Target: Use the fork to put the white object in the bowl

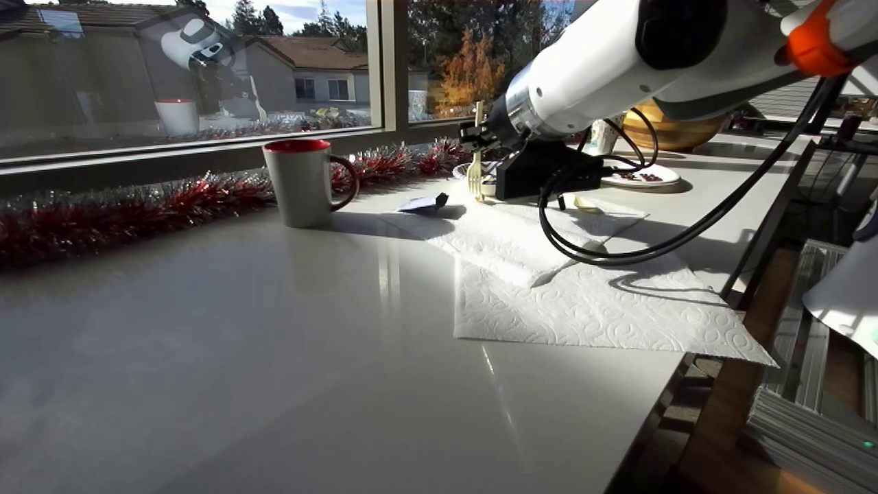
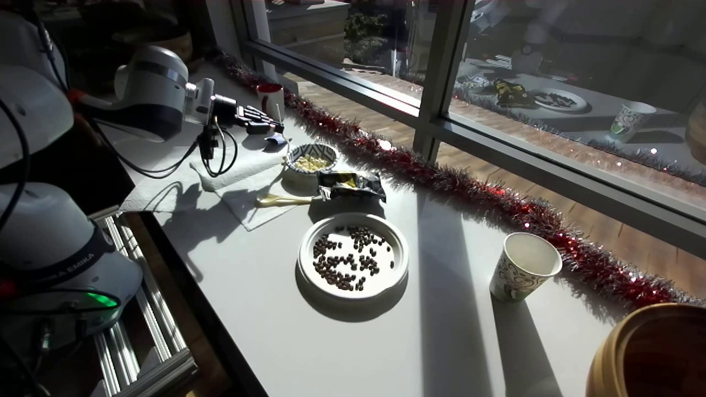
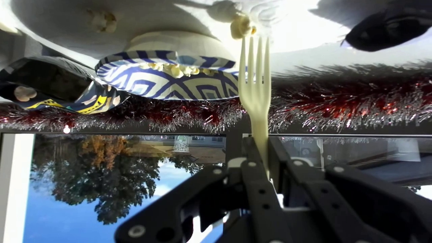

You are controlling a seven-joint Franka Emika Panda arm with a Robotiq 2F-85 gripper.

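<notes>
A window (image 1: 388,68) is running along one side of a white table (image 1: 274,377), and a white robot arm (image 1: 597,68) is leaning over the table. A red and silver garland (image 2: 469,179) is lying along the foot of the window. Paper towels (image 1: 583,309) are lying in overlapping layers below the arm, one corner sticking out past the table's edge. In an exterior view a wooden bowl (image 2: 604,358) is standing well apart from the arm. A round white plate (image 2: 305,258) and a black bag (image 2: 353,186) are lying near each other. A paper cup (image 2: 521,273) and a red-lined mug (image 1: 298,189) are both standing upright near the garland, well apart from each other. The gripper (image 3: 263,145) is clamping the handle of a pale fork (image 3: 256,96), one finger pressing on each side. The small bowl (image 3: 165,88), with a blue and white pattern inside, is standing upright just beside the fork and the bag, holding popcorn (image 3: 179,70). The fork is pointing tines down. At its tips a white popcorn piece (image 3: 241,27) is lying outside the bowl, on the paper towels; the views are not showing whether the tines are touching it. Small dark beans (image 2: 342,262) are lying scattered over the plate.
</notes>
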